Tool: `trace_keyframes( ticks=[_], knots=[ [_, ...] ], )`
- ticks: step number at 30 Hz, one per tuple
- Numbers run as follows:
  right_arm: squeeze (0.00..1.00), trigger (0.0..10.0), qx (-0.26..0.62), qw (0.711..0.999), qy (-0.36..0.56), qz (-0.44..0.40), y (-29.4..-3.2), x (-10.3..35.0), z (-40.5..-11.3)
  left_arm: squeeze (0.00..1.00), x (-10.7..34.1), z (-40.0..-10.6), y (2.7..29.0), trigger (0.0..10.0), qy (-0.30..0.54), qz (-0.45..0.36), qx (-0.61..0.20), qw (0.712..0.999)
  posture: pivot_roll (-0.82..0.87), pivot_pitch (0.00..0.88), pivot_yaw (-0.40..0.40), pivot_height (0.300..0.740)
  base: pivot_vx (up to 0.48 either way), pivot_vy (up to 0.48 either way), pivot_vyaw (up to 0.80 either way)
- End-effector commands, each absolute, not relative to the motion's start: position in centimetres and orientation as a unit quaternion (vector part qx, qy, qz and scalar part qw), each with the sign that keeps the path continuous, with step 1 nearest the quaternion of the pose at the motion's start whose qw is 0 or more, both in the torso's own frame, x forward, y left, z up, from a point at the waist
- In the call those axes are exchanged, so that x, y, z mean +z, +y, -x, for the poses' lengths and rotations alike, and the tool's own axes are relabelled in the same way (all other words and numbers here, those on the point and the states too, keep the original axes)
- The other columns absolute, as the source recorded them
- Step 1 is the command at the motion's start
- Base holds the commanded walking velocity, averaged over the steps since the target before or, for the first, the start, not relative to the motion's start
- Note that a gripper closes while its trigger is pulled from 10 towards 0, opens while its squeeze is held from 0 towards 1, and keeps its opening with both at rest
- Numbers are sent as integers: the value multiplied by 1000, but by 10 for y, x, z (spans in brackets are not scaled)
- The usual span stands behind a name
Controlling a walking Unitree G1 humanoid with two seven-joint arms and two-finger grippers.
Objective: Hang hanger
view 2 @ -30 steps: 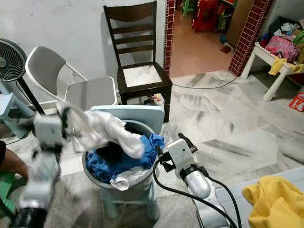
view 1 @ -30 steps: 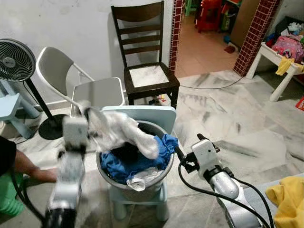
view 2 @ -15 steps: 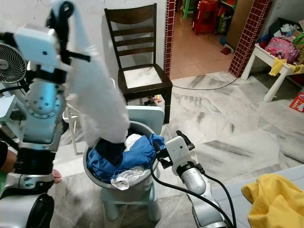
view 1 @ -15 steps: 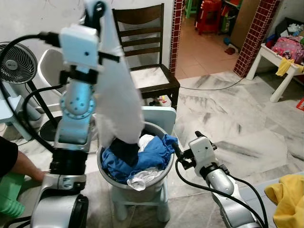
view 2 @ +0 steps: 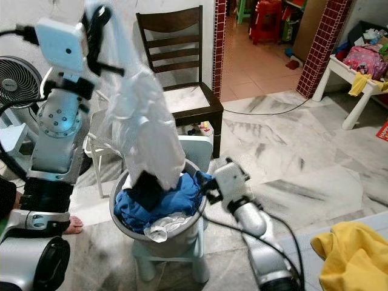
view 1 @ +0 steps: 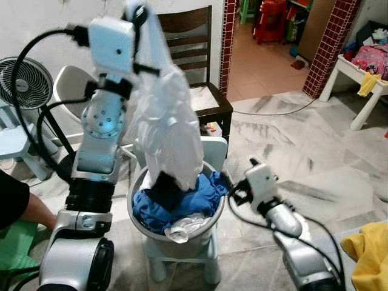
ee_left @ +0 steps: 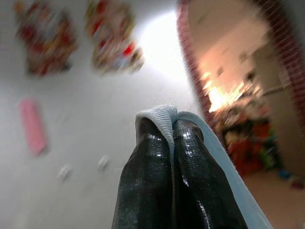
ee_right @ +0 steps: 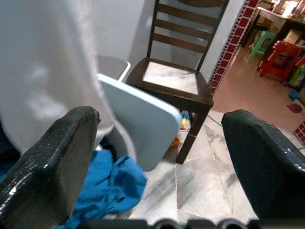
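Left gripper (view 1: 140,11) is raised high, near the top of the head views, clenched on a fold of the white garment (view 1: 168,130). Your left wrist view confirms it: both black fingers (ee_left: 183,157) pressed together with a ribbed white hem draped over the tips.

The garment hangs straight down from that pinch. Long axis vertical. Its lower end reaches the grey laundry bucket (view 2: 182,228), where it meets the blue cloth (view 1: 200,197) and some dark fabric heaped inside. Whether the tail has cleared the pile, you cannot tell.

The bucket stands on a pale blue stool (view 1: 212,148), in front of the dark wooden chair (view 2: 182,97).

Right gripper (view 1: 225,195) sits low, just beside the bucket rim on its right side, fingers spread wide. In the right wrist view the two fingers frame the stool and the chair, with the white garment hanging just beside the one finger (ee_right: 45,157).

Key relation: the garment lies to the left of and above the right gripper, hanging top to bottom; its lower part is near that gripper, its top is held by the left one. So the right arm is the nearer for the hanging end.

No hanger can be made out in these views. Judgement: you are at the lift-out stage, hanging not yet begun.

A person's leg (view 1: 33,212) shows at the lower left, near the left arm's base. Mind it.
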State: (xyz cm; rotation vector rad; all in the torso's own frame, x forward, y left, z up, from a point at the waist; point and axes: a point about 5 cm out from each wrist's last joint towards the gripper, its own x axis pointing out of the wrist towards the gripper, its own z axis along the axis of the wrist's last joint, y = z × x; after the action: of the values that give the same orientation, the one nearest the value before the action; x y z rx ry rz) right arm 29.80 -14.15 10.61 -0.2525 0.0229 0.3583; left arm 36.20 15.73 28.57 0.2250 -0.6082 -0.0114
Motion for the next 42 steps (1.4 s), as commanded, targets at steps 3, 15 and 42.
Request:
trace_keyframes(
  ticks=[3,15,42],
  knots=[
    [0,10000,225,968,-10,114,-135,130,-304,0,263,-369,187,0,-239,-100,62,964,-95,0,77,740,0,0,0],
    [0,10000,406,907,15,112,-110,144,-280,0,240,-389,193,0,-171,-26,54,983,-113,0,86,740,0,0,0],
    [0,10000,181,979,37,90,-142,112,-283,0,112,-277,117,0,6,-49,-252,966,-76,0,85,740,0,0,-82]
  ],
)
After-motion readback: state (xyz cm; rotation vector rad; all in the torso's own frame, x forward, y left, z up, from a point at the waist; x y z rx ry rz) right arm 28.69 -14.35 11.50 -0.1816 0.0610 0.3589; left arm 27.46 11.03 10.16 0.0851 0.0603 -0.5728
